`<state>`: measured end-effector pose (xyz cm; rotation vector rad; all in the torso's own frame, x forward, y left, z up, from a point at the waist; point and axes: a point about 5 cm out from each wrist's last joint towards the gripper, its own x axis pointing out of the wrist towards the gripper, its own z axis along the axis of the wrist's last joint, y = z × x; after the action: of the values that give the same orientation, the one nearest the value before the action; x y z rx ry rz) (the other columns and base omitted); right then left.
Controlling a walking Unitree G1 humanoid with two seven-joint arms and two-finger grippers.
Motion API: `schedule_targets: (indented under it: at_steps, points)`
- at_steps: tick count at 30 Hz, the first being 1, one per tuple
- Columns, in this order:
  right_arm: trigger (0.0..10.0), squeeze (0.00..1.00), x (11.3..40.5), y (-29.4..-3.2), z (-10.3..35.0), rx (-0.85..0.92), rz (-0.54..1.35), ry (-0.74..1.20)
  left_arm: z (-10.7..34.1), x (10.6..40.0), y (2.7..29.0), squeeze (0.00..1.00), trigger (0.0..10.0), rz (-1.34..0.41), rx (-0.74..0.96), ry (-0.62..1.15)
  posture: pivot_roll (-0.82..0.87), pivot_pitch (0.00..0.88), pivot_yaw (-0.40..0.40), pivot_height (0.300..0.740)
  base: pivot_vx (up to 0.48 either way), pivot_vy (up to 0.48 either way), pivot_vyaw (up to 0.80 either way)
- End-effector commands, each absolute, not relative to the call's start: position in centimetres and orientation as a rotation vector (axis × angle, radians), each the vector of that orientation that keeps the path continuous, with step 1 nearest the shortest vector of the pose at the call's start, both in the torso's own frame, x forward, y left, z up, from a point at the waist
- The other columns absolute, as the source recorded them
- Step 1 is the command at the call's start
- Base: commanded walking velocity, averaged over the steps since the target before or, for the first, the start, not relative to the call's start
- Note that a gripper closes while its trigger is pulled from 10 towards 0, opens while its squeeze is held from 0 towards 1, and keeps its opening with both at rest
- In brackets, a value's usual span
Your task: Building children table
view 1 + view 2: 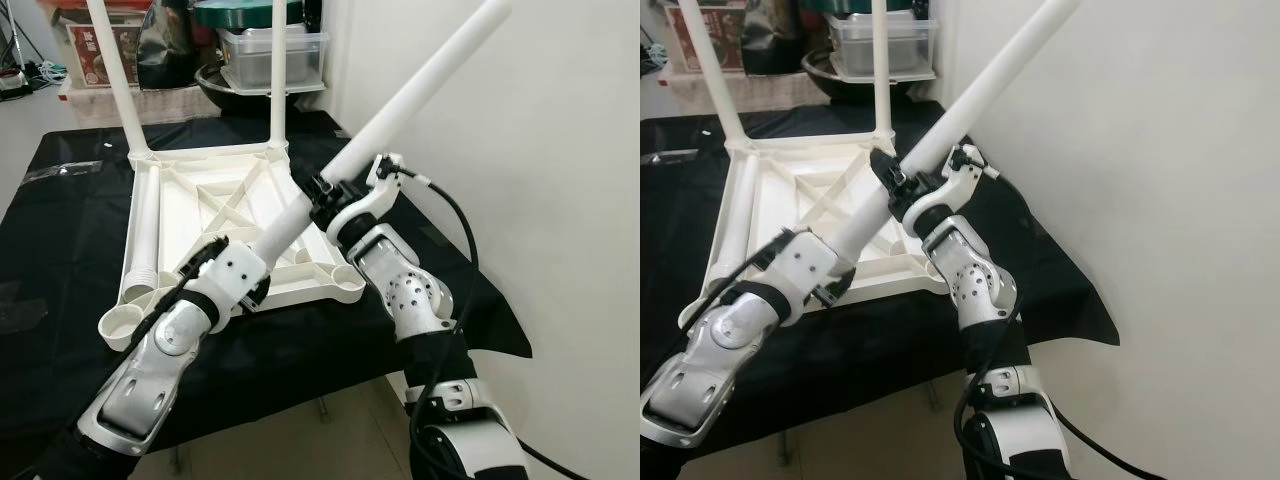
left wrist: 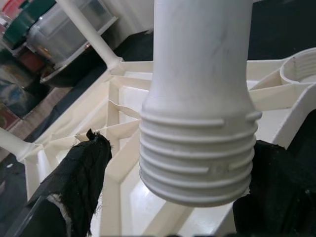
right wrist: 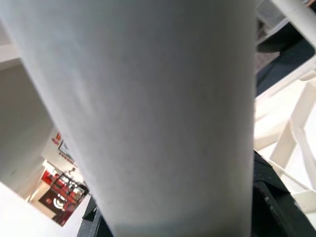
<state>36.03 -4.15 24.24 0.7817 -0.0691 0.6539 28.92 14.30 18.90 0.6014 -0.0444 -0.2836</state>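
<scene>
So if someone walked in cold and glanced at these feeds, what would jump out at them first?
The long white table leg, slanting from near the left gripper up towards the wall, with the right gripper clamped mid-length; its threaded end hangs above the frame. Next, the upturned white tabletop on the black cloth, two legs already upright at its far corners and another lying inside its left edge.
</scene>
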Motion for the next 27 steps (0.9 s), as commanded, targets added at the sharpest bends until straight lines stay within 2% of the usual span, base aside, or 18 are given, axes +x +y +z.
schedule_targets:
  at_steps: [1, 3, 6, 7, 8, 9, 11, 13, 15, 17, 19, 20, 22, 23, 27]
  points:
    - [0.0, 0.0, 35.8, -2.7, 24.0, 0.821, 0.666, -0.056, 18.9, 28.7, 14.7, 1.0, 10.0, -0.268, 0.608, -0.034, 0.11, 0.0, -0.073, 0.74, 0.0, 0.0, 0.0]
    - [0.0, 0.0, 36.7, -4.3, 24.4, 0.713, 0.589, -0.114, 19.4, 28.1, 15.4, 1.0, 10.0, -0.208, 0.651, -0.073, 0.12, 0.0, -0.075, 0.74, 0.0, 0.0, 0.0]
    - [0.0, 0.0, 36.7, -4.3, 24.4, 0.713, 0.589, -0.114, 19.4, 28.1, 15.4, 1.0, 10.0, -0.208, 0.651, -0.073, 0.12, 0.0, -0.075, 0.74, 0.0, 0.0, 0.0]
    - [0.0, 0.0, 37.4, -5.7, 24.9, 0.573, 0.525, -0.185, 19.2, 27.6, 16.0, 0.81, 10.0, -0.179, 0.663, -0.077, 0.12, 0.0, -0.078, 0.74, 0.0, 0.0, 0.0]
    - [0.0, 0.0, 37.4, -5.7, 24.9, 0.573, 0.525, -0.185, 19.2, 27.6, 16.0, 0.81, 10.0, -0.179, 0.663, -0.077, 0.12, 0.0, -0.078, 0.74, 0.0, 0.0, 0.0]
    - [0.0, 0.0, 38.3, -7.7, 25.9, 0.451, 0.449, -0.256, 18.1, 26.7, 16.9, 0.0, 10.0, -0.154, 0.658, -0.035, 0.12, 0.0, -0.08, 0.74, 0.0, 0.0, 0.0]
    - [0.0, 0.0, 38.3, -7.7, 25.9, 0.451, 0.449, -0.256, 18.1, 26.7, 16.9, 0.0, 10.0, -0.154, 0.658, -0.035, 0.12, 0.0, -0.08, 0.74, 0.0, 0.0, 0.0]
    - [0.0, 0.0, 39.4, -11.2, 28.2, 0.23, 0.339, -0.374, 16.0, 24.7, 18.1, 0.0, 10.0, -0.128, 0.572, 0.064, 0.12, 0.0, -0.087, 0.74, 0.0, 0.0, 0.0]
    - [0.0, 0.0, 39.4, -11.2, 28.2, 0.23, 0.339, -0.374, 16.0, 24.7, 18.1, 0.0, 10.0, -0.128, 0.572, 0.064, 0.12, 0.0, -0.087, 0.74, 0.0, 0.0, 0.0]
    - [0.0, 0.0, 39.9, -13.2, 29.1, 0.099, 0.282, -0.398, 15.0, 23.6, 18.3, 0.0, 10.0, -0.119, 0.496, 0.106, 0.12, 0.0, -0.09, 0.74, 0.0, 0.0, 0.0]
    - [0.0, 0.0, 40.1, -14.3, 29.3, 0.054, 0.26, -0.388, 14.9, 23.3, 18.1, 0.0, 10.0, -0.114, 0.443, 0.109, 0.11, 0.0, -0.088, 0.74, 0.0, 0.0, 0.0]
    - [4.7, 0.0, 40.2, -14.5, 29.1, 0.059, 0.258, -0.378, 14.9, 23.2, 17.9, 0.0, 10.0, -0.116, 0.428, 0.107, 0.11, 0.0, -0.087, 0.74, 0.0, 0.0, 0.0]
    - [4.7, 0.0, 40.2, -14.6, 28.9, 0.066, 0.258, -0.372, 15.0, 23.2, 17.8, 0.0, 10.0, -0.119, 0.422, 0.105, 0.11, 0.0, -0.085, 0.74, 0.0, 0.0, 0.0]
    - [10.0, 0.0, 40.3, -14.6, 28.6, 0.085, 0.257, -0.359, 15.0, 23.2, 17.6, 0.0, 10.0, -0.127, 0.412, 0.099, 0.1, 0.0, -0.079, 0.74, 0.0, 0.0, 0.0]
    - [10.0, 0.0, 40.4, -14.6, 27.8, 0.147, 0.258, -0.321, 15.3, 23.3, 17.2, 0.0, 10.0, -0.143, 0.382, 0.083, 0.1, 0.0, -0.076, 0.74, 0.0, 0.0, 0.0]
